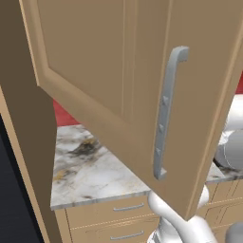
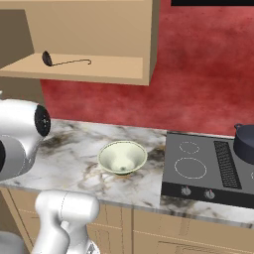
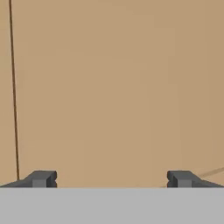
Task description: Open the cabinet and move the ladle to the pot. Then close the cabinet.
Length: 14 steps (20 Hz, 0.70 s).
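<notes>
Cabinet (image 1: 118, 71) door is standing open. Gripper (image 3: 112, 178) is facing tan wood with jaws spread wide, gripping nothing. Ladle (image 2: 64, 61) is lying on the cabinet shelf, pot (image 2: 245, 141) well right of cabinet. Risk: arm clipping the swung door while reaching in, knocking the ladle.

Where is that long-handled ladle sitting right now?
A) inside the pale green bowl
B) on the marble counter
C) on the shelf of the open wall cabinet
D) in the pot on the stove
C: the ladle lies flat on the cabinet shelf, above the bowl and away from the pot.
</notes>
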Motion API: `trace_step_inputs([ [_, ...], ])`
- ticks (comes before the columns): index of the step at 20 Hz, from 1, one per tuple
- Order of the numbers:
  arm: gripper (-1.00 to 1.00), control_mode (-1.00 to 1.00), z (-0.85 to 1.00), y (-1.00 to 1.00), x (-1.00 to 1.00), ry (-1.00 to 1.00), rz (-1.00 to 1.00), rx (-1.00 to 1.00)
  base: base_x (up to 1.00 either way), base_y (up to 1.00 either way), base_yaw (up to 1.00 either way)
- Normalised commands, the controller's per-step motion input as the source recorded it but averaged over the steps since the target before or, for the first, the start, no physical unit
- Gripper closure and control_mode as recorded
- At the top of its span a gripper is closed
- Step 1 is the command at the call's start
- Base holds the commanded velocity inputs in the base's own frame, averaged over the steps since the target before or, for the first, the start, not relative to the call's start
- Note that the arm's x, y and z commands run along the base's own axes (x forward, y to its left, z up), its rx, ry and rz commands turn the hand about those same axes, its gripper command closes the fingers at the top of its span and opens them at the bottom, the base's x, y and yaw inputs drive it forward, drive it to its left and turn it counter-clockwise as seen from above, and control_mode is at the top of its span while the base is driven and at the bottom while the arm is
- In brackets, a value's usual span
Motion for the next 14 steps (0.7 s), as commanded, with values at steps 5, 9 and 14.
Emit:
trace_step_inputs([
  [5, -1.00, -1.00, -0.06, 0.26, 0.02, 0.01, 0.00, 0.00, 0.00, 0.00, 0.00],
  [9, -1.00, -1.00, -0.02, -0.03, 0.10, 0.01, 0.00, 0.00, 0.00, 0.00, 0.00],
  [14, -1.00, -1.00, 0.00, -0.39, 0.19, 0.00, -0.05, 0.00, 0.00, 0.00, 0.00],
])
